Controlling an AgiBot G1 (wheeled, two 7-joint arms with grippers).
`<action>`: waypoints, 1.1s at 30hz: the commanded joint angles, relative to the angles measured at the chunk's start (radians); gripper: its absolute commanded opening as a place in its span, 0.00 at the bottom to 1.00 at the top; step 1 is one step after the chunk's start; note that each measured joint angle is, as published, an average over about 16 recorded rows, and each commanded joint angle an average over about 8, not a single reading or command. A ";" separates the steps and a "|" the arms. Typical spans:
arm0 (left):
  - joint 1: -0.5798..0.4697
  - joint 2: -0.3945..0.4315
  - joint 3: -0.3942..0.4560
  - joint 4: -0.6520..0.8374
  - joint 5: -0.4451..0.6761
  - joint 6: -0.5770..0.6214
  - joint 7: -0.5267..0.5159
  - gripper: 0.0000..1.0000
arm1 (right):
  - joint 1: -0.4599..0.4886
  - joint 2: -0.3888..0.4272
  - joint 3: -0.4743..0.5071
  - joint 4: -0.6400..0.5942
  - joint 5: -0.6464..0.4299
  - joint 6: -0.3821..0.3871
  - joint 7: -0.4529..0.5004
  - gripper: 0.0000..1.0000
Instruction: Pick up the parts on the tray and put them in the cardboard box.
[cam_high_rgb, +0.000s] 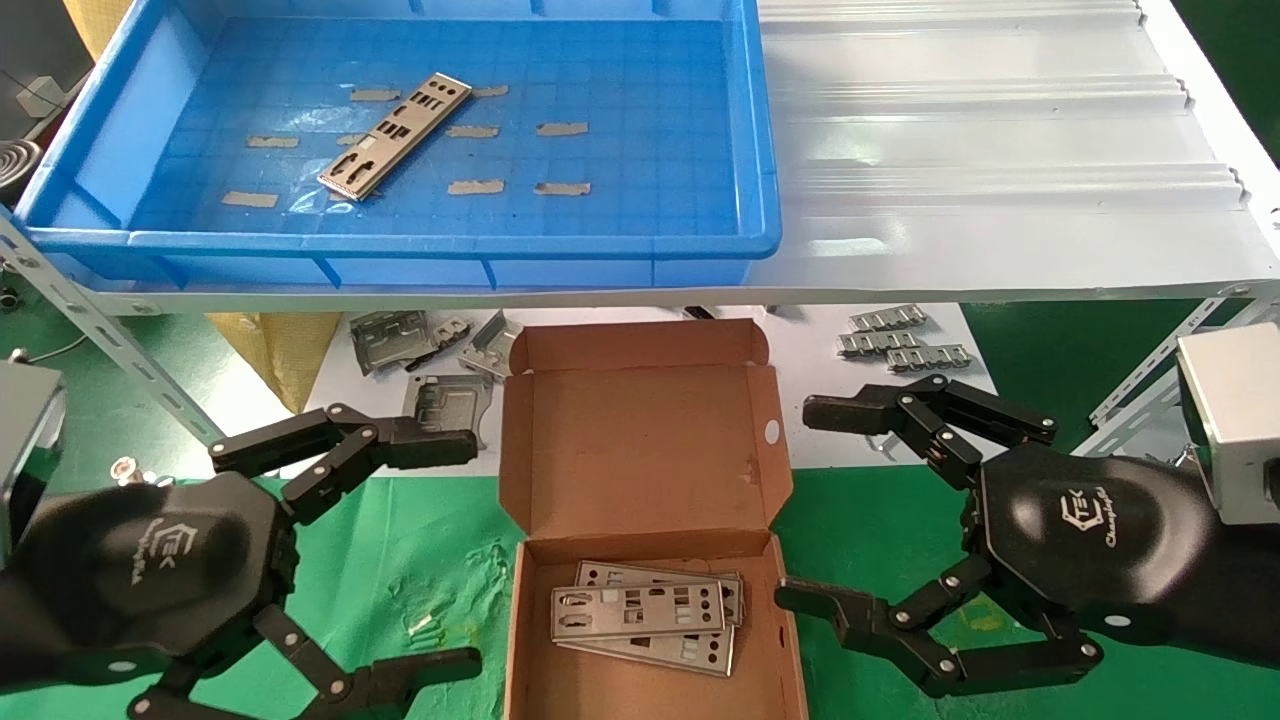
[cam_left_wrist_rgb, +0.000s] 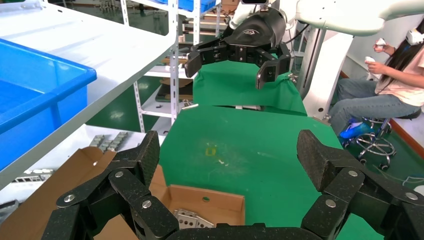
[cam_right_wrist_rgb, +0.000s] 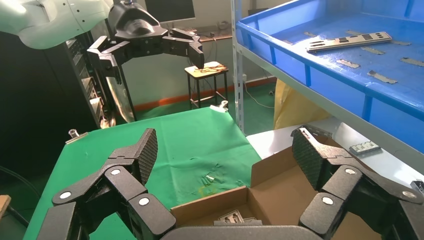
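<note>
Two open, empty end effectors are flanking the cardboard box (cam_high_rgb: 640, 520) on the green surface (cam_high_rgb: 420, 560): the left end effector (cam_high_rgb: 470, 555) is hovering beside its left wall, the right end effector (cam_high_rgb: 800, 505) beside its right wall, each with fingers spread wide. One part (cam_high_rgb: 395, 135) is lying diagonally on the floor of the blue tray (cam_high_rgb: 755, 150), which is sitting on the white shelf (cam_high_rgb: 1000, 150) above and behind the box; several more parts (cam_high_rgb: 645, 615) are lying overlapped in the box's near compartment. Judged by its look, the remaining part is light, thin, stiff and slick sheet metal, lying flat with little edge to catch; pinching across the narrow width near mid-length is probably the steadiest hold. The exact count of stacked parts is hard to make out, since upper ones are covering lower ones. Grey folded frame pieces (cam_high_rgb: 420, 345) and short ridged strips (cam_high_rgb: 900, 340) are lying partly hidden under the shelf edge, and the box's near end is cut off.
</note>
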 joint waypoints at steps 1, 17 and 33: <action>0.000 0.000 0.000 0.000 0.000 0.000 0.000 1.00 | 0.000 0.000 0.000 0.000 0.000 0.000 0.000 1.00; 0.000 0.000 0.000 0.000 0.000 0.000 0.000 1.00 | 0.000 0.000 0.000 0.000 0.000 0.000 0.000 0.00; 0.000 0.000 0.000 0.000 0.000 0.000 0.000 1.00 | 0.000 0.000 0.000 0.000 0.000 0.000 0.000 0.00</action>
